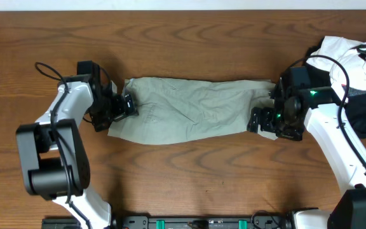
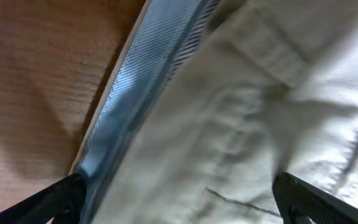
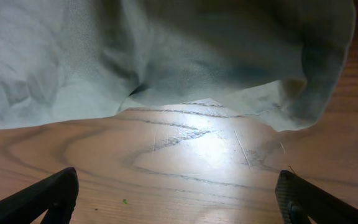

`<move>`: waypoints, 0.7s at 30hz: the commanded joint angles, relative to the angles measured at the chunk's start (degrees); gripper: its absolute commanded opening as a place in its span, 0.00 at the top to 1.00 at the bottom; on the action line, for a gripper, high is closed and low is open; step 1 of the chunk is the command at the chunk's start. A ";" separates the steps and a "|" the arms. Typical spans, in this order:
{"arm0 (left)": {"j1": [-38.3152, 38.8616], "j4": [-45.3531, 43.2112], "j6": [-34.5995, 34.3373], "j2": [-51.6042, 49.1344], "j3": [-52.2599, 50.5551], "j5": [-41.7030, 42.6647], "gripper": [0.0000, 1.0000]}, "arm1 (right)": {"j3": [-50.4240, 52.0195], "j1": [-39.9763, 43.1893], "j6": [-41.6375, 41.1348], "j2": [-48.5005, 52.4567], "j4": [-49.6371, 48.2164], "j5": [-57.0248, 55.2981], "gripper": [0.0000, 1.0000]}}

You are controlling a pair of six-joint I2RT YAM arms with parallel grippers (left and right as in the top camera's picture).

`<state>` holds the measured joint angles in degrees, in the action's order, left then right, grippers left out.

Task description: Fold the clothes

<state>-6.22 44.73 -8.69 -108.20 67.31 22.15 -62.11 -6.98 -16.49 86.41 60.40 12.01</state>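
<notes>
Khaki garment: left tool jaws apart astride its edge; right tool jaws apart, cloth just ahead. You risk pinching bare worktop.

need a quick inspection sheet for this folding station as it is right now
surface: wooden table, bare wood, fine scratches in the right wrist view
job's things: khaki garment spread lengthwise between the arms, wrinkled, already folded in half
clutter: heap of black and white garments at the table's right edge
grippers: left gripper open, garment's left end between its fingers; right gripper open over bare wood, garment edge just ahead
cables: black cable loops off the left arm
surroundings: pale strip along the top, black bar with green parts along the bottom
</notes>
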 commanded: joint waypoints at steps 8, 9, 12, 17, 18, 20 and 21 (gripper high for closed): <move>-0.24 0.46 4.17 -6.36 -0.13 5.09 0.01 | -1.05 -0.22 0.92 -1.05 -0.20 0.48 0.01; -0.26 0.61 4.20 -6.62 -0.13 5.90 0.01 | -1.05 -0.22 0.92 -1.05 -0.28 0.48 0.01; -0.26 0.94 5.05 -6.93 -0.13 9.03 0.06 | -1.05 -0.22 0.90 -1.05 -0.44 0.50 0.01; -0.24 1.29 6.56 -6.88 -0.13 13.88 0.16 | -1.05 -0.22 0.90 -1.05 -0.57 0.50 0.01; -0.26 1.36 6.54 -6.88 -0.13 13.88 0.22 | -1.05 -0.22 0.90 -1.05 -0.59 0.50 0.01; -0.26 1.68 6.56 -6.91 -0.13 13.88 0.33 | -1.05 -0.22 0.90 -1.05 -0.59 0.50 0.01; -0.26 1.73 6.54 -6.91 -0.13 13.88 0.38 | -1.05 -0.22 0.90 -1.05 -0.61 0.50 0.01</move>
<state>-7.05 46.28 -3.66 -112.25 68.82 33.67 -62.11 -6.98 -16.23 86.39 59.92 12.01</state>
